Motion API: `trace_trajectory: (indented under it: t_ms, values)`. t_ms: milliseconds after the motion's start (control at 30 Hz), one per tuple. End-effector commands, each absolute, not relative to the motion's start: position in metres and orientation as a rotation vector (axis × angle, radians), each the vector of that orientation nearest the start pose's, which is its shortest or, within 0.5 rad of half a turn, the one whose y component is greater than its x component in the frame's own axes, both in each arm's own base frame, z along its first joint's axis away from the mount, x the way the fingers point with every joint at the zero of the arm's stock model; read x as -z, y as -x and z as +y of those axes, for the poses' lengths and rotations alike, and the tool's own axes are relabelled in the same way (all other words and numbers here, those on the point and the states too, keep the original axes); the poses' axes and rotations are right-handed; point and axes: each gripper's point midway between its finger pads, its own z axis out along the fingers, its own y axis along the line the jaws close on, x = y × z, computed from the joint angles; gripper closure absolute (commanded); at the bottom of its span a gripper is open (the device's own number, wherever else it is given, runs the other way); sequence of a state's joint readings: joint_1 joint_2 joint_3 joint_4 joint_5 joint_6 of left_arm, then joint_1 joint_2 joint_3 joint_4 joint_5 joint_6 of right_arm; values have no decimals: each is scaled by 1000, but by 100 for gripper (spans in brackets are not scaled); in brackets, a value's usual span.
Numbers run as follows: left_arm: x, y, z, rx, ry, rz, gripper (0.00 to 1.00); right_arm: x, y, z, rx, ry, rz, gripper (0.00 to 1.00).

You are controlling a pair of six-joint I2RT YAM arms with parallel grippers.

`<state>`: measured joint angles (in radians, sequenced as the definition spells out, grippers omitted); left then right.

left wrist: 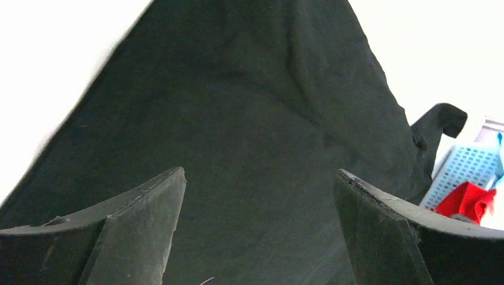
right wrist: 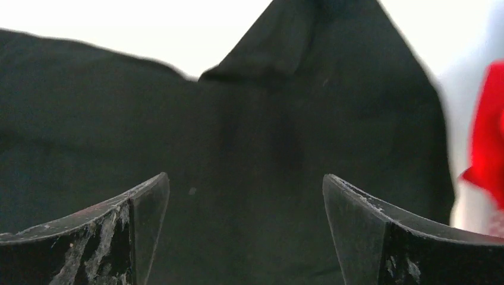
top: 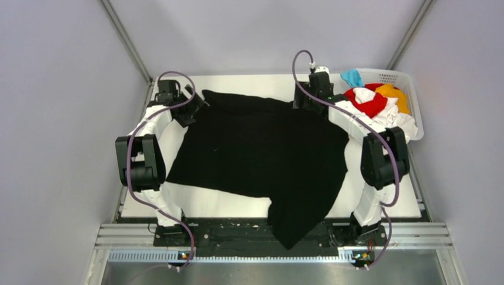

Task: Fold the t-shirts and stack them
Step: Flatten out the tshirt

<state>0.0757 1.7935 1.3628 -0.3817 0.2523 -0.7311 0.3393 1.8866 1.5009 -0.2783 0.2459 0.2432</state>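
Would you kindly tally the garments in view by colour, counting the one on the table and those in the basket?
Black t-shirt, spread on the table: 1
Red garment, in the basket: 1
White garment, bunched, counted as one: 1
Orange-yellow garment: 1
Light blue garment: 1
Total: 5

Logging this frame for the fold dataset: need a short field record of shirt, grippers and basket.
black t-shirt: spread on table, unfolded, near end over the table's near edge
left gripper: open, over shirt's far-left corner, empty
right gripper: open, over far-right corner, empty
basket: far right; holds red shirt, white shirt, orange-yellow shirt, light blue shirt
folded stack: none visible
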Motion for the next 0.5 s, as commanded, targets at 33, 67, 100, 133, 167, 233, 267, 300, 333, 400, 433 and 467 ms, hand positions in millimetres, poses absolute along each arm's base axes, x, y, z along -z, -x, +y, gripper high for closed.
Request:
trace_trajectory:
  t_ms: [33,67,100,133,167,233,267,300,333,400,433,467]
  values:
    - [-149,-494,-65,724,675,2256,1,-117,-430,183,-420,-3,2285,1]
    - [-152,-501,-68,727,659,2247,1,-112,-416,188,-449,18,2291,1]
    - [-155,-511,-70,730,641,2232,1,-109,-404,192,-470,42,2295,1]
    - [-156,-520,-73,737,628,2222,1,-104,-394,195,-481,59,2307,1]
    - [-155,-529,-75,747,623,2215,1,-98,-384,198,-489,72,2320,1]
    - [-146,-550,-81,792,628,2217,1,-89,-371,202,-507,89,2333,1]
    - [-141,-558,-86,819,621,2221,1,-84,-366,202,-512,89,2342,1]
    - [-136,-566,-91,843,614,2226,1,-80,-362,200,-512,80,2350,1]
    - [-131,-573,-94,858,615,2228,1,-77,-359,198,-506,75,2356,1]
    - [-121,-584,-111,892,585,2245,1,-73,-357,194,-487,63,2357,1]
    - [-116,-587,-121,907,571,2258,1,-71,-357,192,-469,56,2357,1]
    - [-112,-591,-127,914,562,2264,1,-70,-357,189,-451,51,2359,1]
